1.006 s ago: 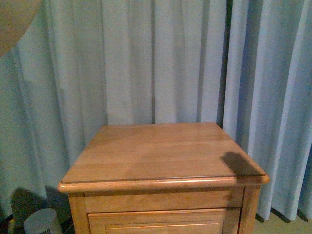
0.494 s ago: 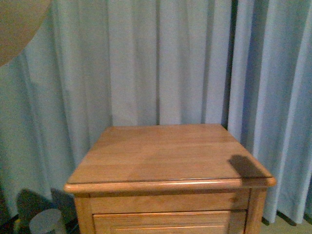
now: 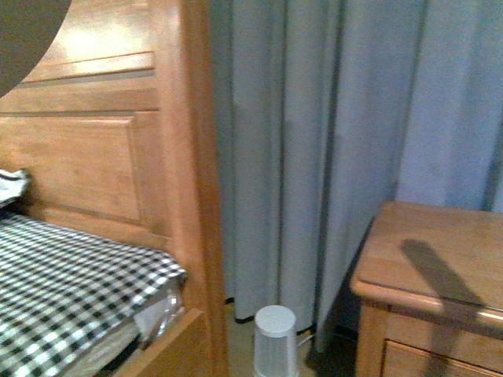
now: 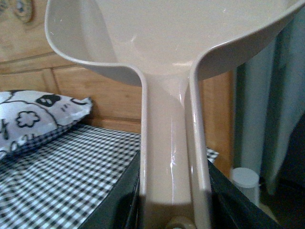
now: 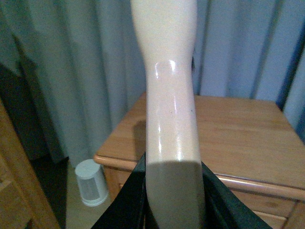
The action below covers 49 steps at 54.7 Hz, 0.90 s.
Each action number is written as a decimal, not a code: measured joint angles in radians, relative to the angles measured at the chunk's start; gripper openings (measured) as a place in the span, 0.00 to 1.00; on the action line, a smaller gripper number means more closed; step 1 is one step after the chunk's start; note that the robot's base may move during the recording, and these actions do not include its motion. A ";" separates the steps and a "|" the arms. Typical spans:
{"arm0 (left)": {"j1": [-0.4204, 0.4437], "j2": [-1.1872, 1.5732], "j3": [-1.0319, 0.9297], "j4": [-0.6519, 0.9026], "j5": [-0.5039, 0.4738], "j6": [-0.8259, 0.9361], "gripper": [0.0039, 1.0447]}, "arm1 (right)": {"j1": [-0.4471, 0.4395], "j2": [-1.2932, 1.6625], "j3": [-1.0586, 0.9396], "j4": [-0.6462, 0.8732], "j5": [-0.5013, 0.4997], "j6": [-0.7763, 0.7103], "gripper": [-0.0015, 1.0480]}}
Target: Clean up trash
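The whole front view has swung to the robot's left. Half a second ago the counter (image 3: 440, 259) filled the middle of the frame, its top showing no litter. Now it sits at the right edge, and a bed (image 3: 71, 275) with a checked cover and a tall wooden headboard (image 3: 102, 149) takes up the left. The curtain (image 3: 314, 141) hangs between the two. By my reading the robot is done with the counter and is turning its search to the bed.

Both arms carry tools, so the sweep can begin as soon as a target turns up. The left pincer (image 4: 174, 202) is clenched on the stem of the dustpan (image 4: 167, 33), dark fingers tight against either side, with the scoop held high above the checked cover. The scoop's rim also shows in the top left corner of the front view. The right pincer (image 5: 174, 200) is clenched on a beige handle (image 5: 169, 90) that hangs over the counter's near edge. It is probably a brush, though the head is out of frame.

The left wrist view shows a patterned pillow (image 4: 33, 112) lying against the headboard. A small white canister (image 3: 275, 338) stands on the floor between bed and counter.

The trash appears in none of the three views — not on the visible stretch of bed, not on the counter, not on the floor by the canister. Much of the bed is still out of frame. I judge the turn needs to carry further left, or the cameras need to tip down, before either tool is lowered.
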 joint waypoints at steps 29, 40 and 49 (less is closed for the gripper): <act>0.000 -0.001 -0.002 -0.002 -0.001 0.000 0.26 | 0.001 0.000 -0.003 0.000 0.001 0.000 0.20; 0.000 0.000 -0.002 -0.003 -0.002 0.000 0.26 | 0.002 0.000 -0.005 0.000 0.002 0.001 0.20; 0.000 -0.002 -0.002 -0.003 -0.002 0.000 0.26 | 0.002 0.000 -0.005 0.000 0.001 0.003 0.20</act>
